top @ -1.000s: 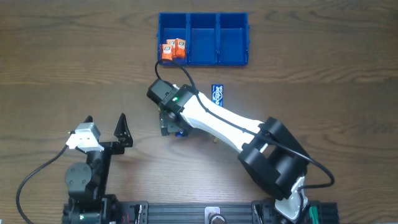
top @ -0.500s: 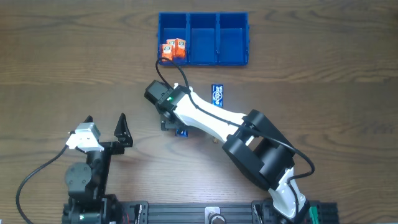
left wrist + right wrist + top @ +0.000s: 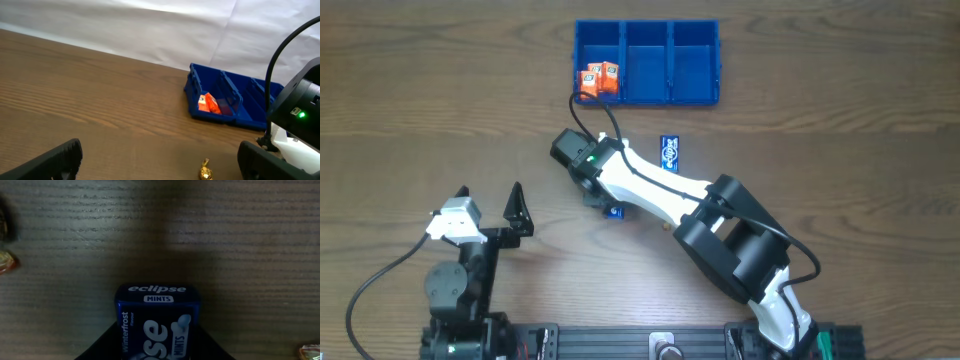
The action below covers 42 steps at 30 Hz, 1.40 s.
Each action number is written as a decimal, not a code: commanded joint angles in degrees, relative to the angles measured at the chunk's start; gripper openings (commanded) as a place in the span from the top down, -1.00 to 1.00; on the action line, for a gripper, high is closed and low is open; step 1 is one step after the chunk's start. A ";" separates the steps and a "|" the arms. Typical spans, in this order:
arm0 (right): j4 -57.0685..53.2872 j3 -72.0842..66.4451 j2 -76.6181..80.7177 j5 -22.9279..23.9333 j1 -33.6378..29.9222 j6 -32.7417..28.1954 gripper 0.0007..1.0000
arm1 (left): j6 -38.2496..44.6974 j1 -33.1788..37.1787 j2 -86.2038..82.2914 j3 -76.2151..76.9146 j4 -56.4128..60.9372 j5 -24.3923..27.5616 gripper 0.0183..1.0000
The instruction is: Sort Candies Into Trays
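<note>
A blue plastic three-compartment tray sits at the far side of the brown wooden table. Its end compartment on the left arm's side holds a few orange-wrapped candies. The left wrist view also shows the tray and those candies in its nearest compartment. The right arm, standing at the right, reaches across the middle, and the right gripper is low over the table, well short of the tray. In its own wrist view a dark-blue mint box stands directly in front of the camera on the wood, printed face up toward the lens. From above only a small blue corner of the box peeks out beside the wrist. This gripper has closed on the box. A second blue mint box lies flat on the table between the right arm and the tray, touching neither. A small gold-wrapped candy lies on the wood near the right arm. The left gripper is off to the left, over bare table, its fingers spread wide apart and holding nothing.
</note>
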 commanded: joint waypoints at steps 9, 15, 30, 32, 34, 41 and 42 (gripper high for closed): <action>-4.46 11.82 -9.03 9.57 -4.48 -13.22 0.42 | 1.01 0.35 -0.37 -1.14 -1.81 1.22 -1.00; -5.38 28.30 -7.65 13.35 -13.03 -23.69 0.45 | 1.01 0.35 -0.37 -1.14 -1.81 1.22 -1.00; 12.81 34.03 8.24 13.40 -20.44 -29.92 0.40 | 1.01 0.35 -0.37 -1.14 -1.81 1.22 -0.99; 13.92 34.01 10.05 13.40 -20.68 -29.92 0.38 | 1.01 0.35 -0.37 -1.14 -1.81 1.22 -0.99; 14.36 34.01 11.23 13.35 -21.00 -29.68 0.36 | 1.01 0.35 -0.37 -1.14 -1.81 1.22 -1.00; 13.79 34.01 11.43 13.33 -21.88 -29.73 -0.32 | 1.01 0.35 -0.37 -1.14 -1.81 1.22 -1.00; 13.16 34.01 11.43 13.33 -21.92 -29.73 -0.52 | 1.01 0.35 -0.37 -1.14 -1.81 1.22 -1.00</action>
